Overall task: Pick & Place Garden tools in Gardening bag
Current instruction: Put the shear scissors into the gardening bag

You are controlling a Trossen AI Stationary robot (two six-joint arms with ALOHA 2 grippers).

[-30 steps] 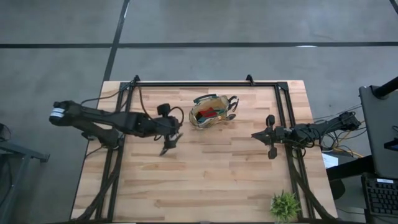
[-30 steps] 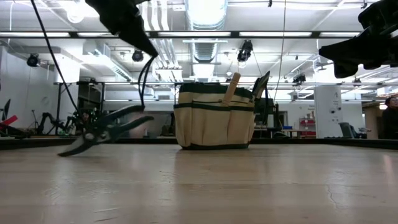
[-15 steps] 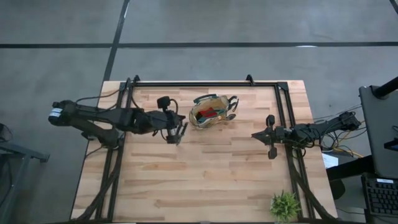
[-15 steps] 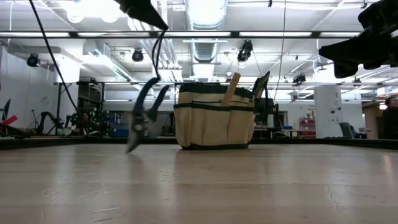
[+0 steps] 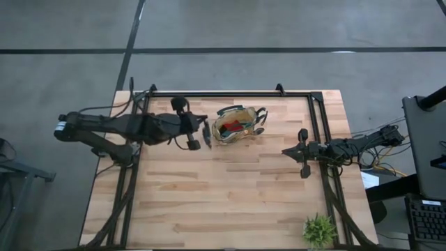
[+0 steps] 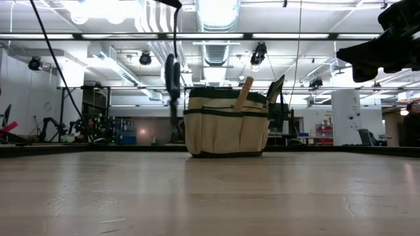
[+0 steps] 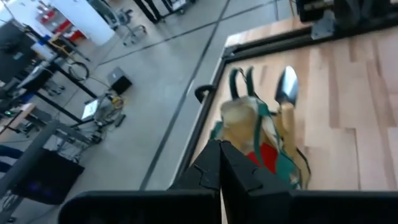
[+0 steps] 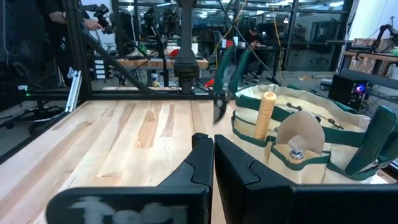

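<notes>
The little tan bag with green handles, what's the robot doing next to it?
The left gripper holds dark-handled pruning shears hanging in the air just beside the tan fabric gardening bag, not yet inside. A wooden-handled trowel and something red already sit in it. The right gripper waits shut at the right of the table.

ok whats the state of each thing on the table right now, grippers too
left gripper: shut on pruning shears, beside the bag
pruning shears: held off the table, hanging upright
gardening bag: upright, open-topped
trowel: standing in the bag, wooden handle down
red item: inside the bag
right gripper: shut, empty, waiting right of the bag
small plant: upright at the table edge
</notes>
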